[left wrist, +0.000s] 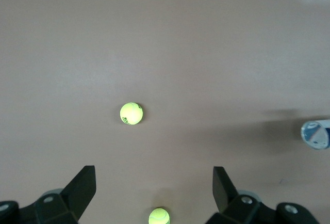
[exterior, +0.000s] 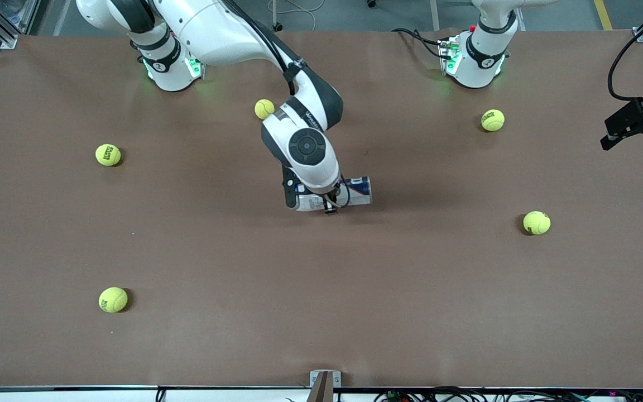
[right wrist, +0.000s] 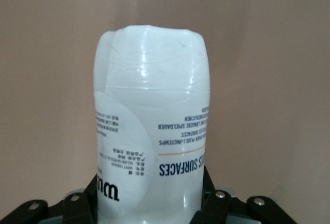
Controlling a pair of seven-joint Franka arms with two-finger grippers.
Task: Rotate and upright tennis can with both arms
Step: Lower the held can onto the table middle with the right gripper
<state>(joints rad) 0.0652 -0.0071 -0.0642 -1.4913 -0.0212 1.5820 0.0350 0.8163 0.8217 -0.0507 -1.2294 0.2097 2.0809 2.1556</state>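
I see the right gripper [exterior: 328, 205] clamped across the tennis can [exterior: 355, 190], which is held flat, long axis pointing toward the left arm's end; the left gripper [exterior: 637, 129] hangs open, well apart.

You're looking at a brown table [exterior: 321, 312] with five tennis balls [exterior: 108, 154] scattered well apart: two toward the right arm's end, two toward the left arm's, one by the arm bases. The tennis can [exterior: 355, 192] is held on its side above mid-table.
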